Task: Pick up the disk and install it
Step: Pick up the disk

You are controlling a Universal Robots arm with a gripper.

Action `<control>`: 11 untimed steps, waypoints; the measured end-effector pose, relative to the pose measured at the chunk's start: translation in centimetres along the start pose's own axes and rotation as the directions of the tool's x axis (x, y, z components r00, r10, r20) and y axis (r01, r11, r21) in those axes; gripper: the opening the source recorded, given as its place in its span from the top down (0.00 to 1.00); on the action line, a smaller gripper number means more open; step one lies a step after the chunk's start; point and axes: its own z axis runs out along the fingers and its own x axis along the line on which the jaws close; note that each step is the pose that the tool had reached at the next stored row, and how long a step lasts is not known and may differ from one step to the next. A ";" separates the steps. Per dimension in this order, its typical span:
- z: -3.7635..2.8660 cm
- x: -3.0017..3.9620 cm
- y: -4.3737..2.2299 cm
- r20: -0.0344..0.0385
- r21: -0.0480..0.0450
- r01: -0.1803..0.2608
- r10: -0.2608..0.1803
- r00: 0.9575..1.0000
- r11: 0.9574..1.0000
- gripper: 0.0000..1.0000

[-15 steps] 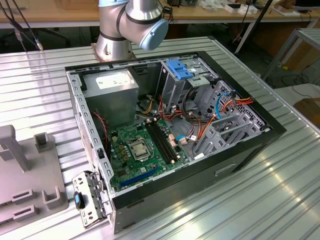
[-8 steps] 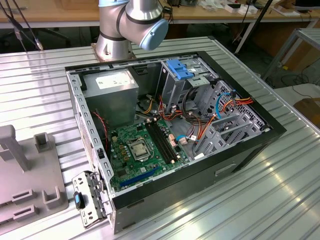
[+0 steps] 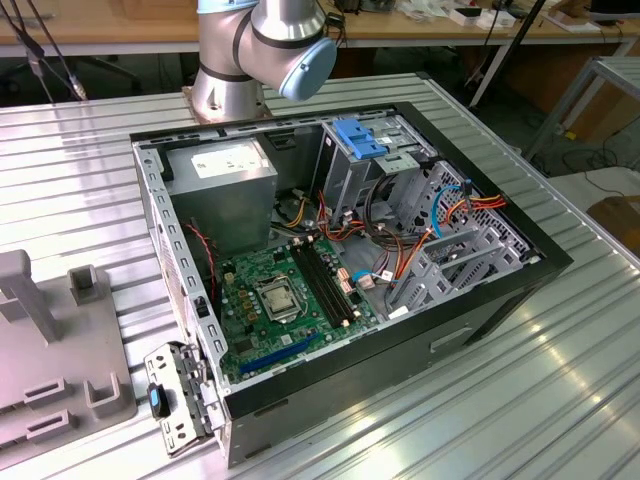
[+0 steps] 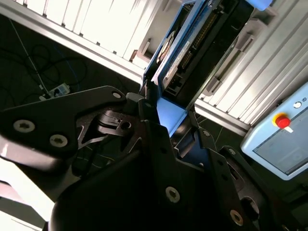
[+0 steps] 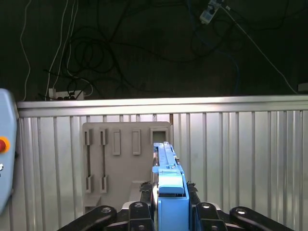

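a: one arm (image 3: 255, 45), wrist aimed down at the worktop (image 5: 240, 159). jaws?
b: clamped on the disk (image 5: 166, 180), held edge-on above the grey fixture (image 5: 125, 173). worktop edge just beyond, floor cables (image 5: 91, 53) past that.

A robotics lab (or workshop): ribbed metal bench (image 3: 80, 180), opened computer case (image 3: 400, 372), tangled cables (image 5: 91, 53).

disk (image 4: 192, 43) end behind claw (image 4: 168, 118)
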 end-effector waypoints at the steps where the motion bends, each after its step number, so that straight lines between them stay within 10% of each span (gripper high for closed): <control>1: -0.21 0.00 0.00 0.000 0.000 0.000 0.000 1.000 1.000 0.63; 11: -2.17 -0.02 -0.08 0.000 0.000 0.000 0.000 1.000 1.000 0.63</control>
